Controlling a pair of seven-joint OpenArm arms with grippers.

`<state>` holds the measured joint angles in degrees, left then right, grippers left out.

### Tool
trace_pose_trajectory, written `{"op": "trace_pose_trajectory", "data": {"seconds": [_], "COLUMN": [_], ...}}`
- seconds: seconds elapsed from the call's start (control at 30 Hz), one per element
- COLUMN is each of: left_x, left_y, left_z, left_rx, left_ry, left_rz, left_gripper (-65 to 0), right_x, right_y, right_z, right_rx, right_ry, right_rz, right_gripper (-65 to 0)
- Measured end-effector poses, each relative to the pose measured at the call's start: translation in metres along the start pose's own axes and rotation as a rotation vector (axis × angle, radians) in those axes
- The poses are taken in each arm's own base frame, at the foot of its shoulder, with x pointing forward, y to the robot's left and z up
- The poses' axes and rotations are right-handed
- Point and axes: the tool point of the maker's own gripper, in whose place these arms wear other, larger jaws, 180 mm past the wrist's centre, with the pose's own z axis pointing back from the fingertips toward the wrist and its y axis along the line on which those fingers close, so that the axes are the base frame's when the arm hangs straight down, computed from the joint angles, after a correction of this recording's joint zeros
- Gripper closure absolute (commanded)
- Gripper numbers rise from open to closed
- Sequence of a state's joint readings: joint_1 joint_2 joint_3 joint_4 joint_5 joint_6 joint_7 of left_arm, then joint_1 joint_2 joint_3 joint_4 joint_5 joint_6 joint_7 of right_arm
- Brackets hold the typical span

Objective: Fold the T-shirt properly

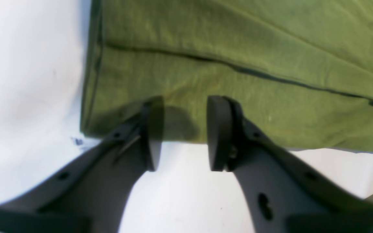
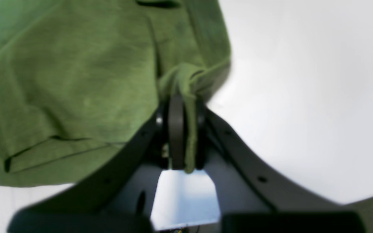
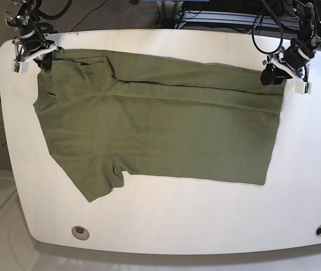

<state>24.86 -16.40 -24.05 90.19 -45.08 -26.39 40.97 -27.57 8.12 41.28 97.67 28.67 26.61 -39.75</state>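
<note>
Lying flat across the white table (image 3: 296,186), the limp olive-green cotton T-shirt (image 3: 166,130) should drape and slide easily; its far corners suit gripping. Right gripper (image 2: 182,129) pinches a bunched corner; left gripper (image 1: 185,132) gapes over the hem.

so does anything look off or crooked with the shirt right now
Mostly tidy. The T-shirt lies flat on the table, far edge already folded over. The odd spot is the far corner at the base view's left: the right gripper is shut on a bunched wad there, while the left gripper is open at its corner, holding nothing.
</note>
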Motion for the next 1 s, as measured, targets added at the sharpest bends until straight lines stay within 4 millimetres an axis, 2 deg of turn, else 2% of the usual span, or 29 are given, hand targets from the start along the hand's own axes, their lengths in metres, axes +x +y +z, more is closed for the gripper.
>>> {"op": "trace_pose_trajectory", "data": {"seconds": [0.2,0.4,0.67,1.0], "left_x": [0.004,0.004,0.003,0.014], "left_y": [-0.002,-0.004,-0.004,-0.005], "left_z": [-0.001,-0.001,-0.002,-0.005], "left_rx": [-0.011,-0.014,-0.012,-0.014], "left_ry": [-0.014,-0.013,0.004,-0.019], "left_rz": [0.013,0.012,0.011,0.008], "left_gripper": [-26.9,-25.2,-26.6,-27.3], "right_x": [0.000,0.003,-0.004,0.001], "right_y": [0.000,0.001,0.000,-0.006], "right_z": [-0.001,-0.002,0.000,0.003], "right_rx": [0.001,0.004,0.001,-0.006], "right_ry": [0.002,-0.004,0.010,0.012], "right_rz": [-0.006,-0.008,-0.009,0.021], "right_gripper": [0.0,0.0,0.0,0.0]}}
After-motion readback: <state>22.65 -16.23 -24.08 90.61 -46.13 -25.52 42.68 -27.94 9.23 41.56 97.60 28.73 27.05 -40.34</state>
